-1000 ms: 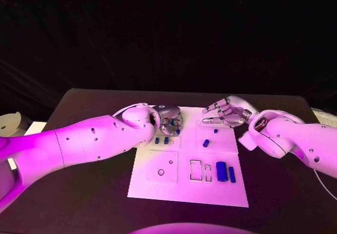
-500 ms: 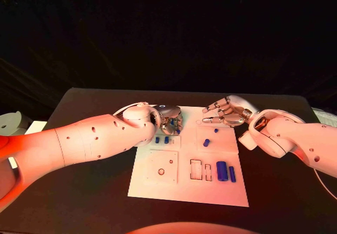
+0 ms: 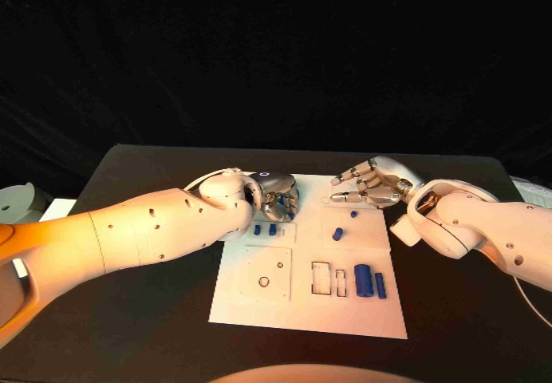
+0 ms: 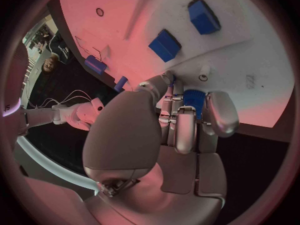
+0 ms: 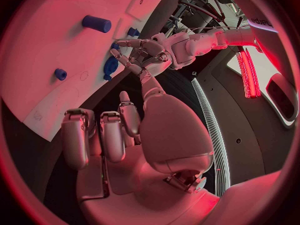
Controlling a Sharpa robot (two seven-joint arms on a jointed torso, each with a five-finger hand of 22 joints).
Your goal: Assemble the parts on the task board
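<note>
The black counter [image 3: 150, 171] is carrying the white task board [image 3: 301, 307], which is lying at its middle. The left robot hand [image 3: 274, 198] is hovering over the board's far edge; the left wrist view shows its fingers [image 4: 185, 127] curling around a blue part [image 4: 194, 101]. The right robot hand [image 3: 370, 185] is hovering beside it, holding nothing, fingers apart. Further blue parts [image 3: 368, 281] are lying near the board's right edge.

Task board [image 3: 301, 307], far end: your left hand [image 3: 274, 198] and right hand [image 3: 370, 186] crowd it. Middle: small blue parts [image 3: 338, 234] stand in your path. Near edge and black table [image 3: 138, 319] beside it: open passage.
</note>
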